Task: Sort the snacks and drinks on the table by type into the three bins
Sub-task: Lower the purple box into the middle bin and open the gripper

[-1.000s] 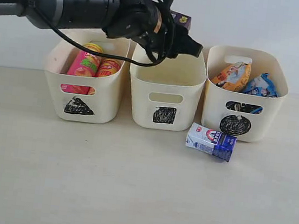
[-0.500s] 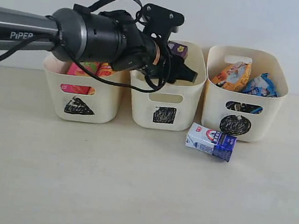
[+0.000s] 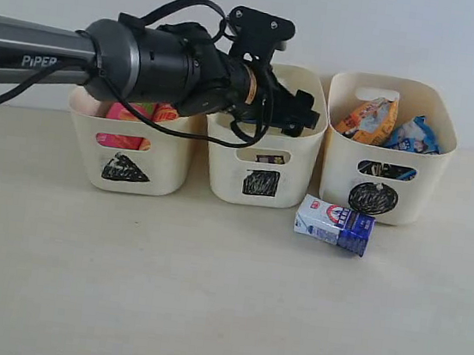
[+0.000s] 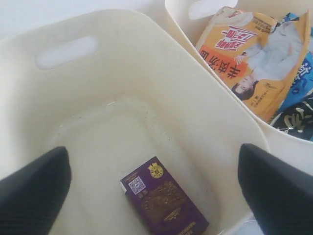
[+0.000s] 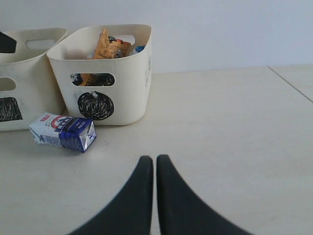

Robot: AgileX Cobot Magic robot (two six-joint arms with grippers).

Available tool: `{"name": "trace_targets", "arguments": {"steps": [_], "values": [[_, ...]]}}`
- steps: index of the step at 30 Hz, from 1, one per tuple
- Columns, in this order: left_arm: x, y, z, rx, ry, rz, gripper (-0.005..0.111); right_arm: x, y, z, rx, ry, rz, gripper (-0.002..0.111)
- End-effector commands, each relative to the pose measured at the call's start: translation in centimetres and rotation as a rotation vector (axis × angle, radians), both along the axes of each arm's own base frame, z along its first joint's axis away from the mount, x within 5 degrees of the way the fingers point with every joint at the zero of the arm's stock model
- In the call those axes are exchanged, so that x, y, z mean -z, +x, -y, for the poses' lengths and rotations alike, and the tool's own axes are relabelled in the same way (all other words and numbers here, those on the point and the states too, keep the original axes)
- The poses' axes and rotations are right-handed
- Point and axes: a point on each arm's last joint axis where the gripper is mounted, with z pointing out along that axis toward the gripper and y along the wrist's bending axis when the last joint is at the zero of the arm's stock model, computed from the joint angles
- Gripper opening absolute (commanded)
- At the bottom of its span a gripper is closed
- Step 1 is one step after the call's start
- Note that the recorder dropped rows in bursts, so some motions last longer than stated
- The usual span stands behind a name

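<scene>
My left gripper (image 3: 303, 116) hangs open over the middle bin with the square mark (image 3: 221, 165), nothing between its fingers (image 4: 39, 181). The dark purple carton (image 4: 164, 203) lies flat on that bin's floor, free of the gripper, and shows through the handle cutout (image 3: 264, 157). The white-blue carton (image 3: 335, 225) lies on its side on the table (image 3: 205, 295) in front of the circle bin (image 3: 417, 187). That bin holds the orange packet (image 3: 367, 117) and the blue packet (image 3: 415, 134). The pink chip tube (image 3: 117, 112) stands in the triangle bin (image 3: 170, 162), partly behind my left arm. My right gripper (image 5: 155, 159) is shut and empty above the table.
The three bins stand in a row against the pale back wall. My left arm (image 3: 139, 61) reaches in from the left across the triangle bin's top. The right wrist view shows a table seam (image 5: 291, 83) at the far right.
The left gripper came down over the square bin and opened. The dark purple carton left its jaws and now lies on the bin's floor. The right gripper has not moved.
</scene>
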Motion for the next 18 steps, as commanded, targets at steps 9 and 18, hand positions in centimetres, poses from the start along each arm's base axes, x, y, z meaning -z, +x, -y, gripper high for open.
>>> {"name": "trace_targets", "arguments": {"steps": [9,18], "values": [[-3.5,-0.7,-1.1,-0.034,0.050,0.039,0.082,-0.1,0.0,0.0,-0.001,0.001,0.017,0.000],[-6.0,-3.3,-2.1,-0.032,0.345,-0.001,0.031,-0.1,0.0,0.0,-0.001,0.001,0.017,0.000]]}}
